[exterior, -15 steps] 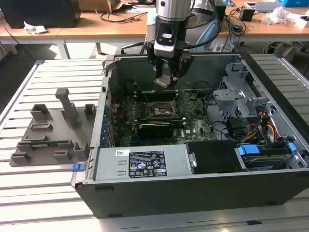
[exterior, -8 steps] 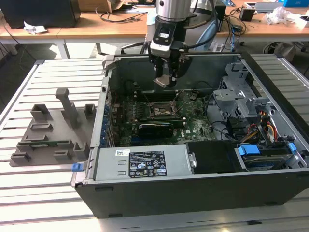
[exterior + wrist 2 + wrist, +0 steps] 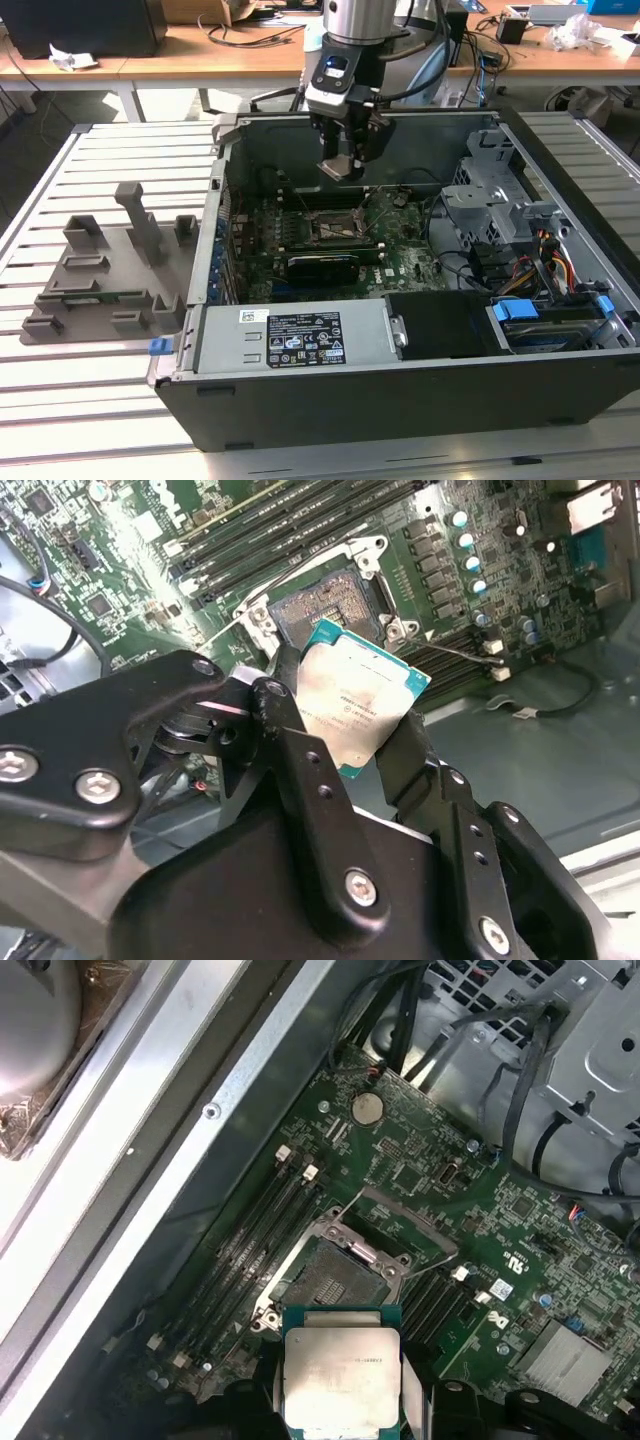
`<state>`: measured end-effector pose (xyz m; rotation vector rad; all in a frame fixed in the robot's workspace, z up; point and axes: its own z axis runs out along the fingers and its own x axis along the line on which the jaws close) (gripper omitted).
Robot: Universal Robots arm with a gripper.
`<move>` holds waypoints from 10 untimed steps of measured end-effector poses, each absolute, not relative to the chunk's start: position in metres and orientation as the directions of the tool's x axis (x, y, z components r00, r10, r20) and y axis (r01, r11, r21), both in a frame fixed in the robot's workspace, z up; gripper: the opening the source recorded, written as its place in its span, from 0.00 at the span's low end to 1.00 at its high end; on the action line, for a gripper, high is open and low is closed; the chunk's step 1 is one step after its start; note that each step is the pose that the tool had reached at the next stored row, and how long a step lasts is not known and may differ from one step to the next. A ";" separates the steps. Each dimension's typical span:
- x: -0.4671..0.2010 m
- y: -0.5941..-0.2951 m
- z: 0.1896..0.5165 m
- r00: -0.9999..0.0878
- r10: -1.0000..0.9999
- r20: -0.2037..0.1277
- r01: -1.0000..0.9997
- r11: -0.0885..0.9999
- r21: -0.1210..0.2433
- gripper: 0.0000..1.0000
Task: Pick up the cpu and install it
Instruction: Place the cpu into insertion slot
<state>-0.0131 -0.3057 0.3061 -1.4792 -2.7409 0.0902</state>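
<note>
Cpu [image 3: 355, 705] pinched in the gripper [image 3: 342, 162], hanging over the opened case

In the exterior view the computer case [image 3: 400, 400] lay on its side with the grey fixture [image 3: 110, 270] close beside it at its nine o'clock. The motherboard [image 3: 400, 265] covered the case floor, and the socket [image 3: 335, 228] sat toward ten o'clock of the board's middle, its frame apparently open. The gripper clasped the cpu by two opposite edges, above the socket and slightly toward its twelve o'clock, not touching it. In the second wrist view the chip sat skewed against the socket's square, so lowering it unaligned could bend the pins, and so thin an edge grip could let it slip
</note>
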 end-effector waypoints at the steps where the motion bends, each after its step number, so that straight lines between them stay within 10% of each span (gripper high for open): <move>1: -0.013 -0.306 0.306 -0.538 0.843 -0.005 0.841 0.537 -0.063 0.55; 10: -0.013 -0.306 0.306 -0.445 0.895 -0.005 0.894 0.444 -0.063 0.55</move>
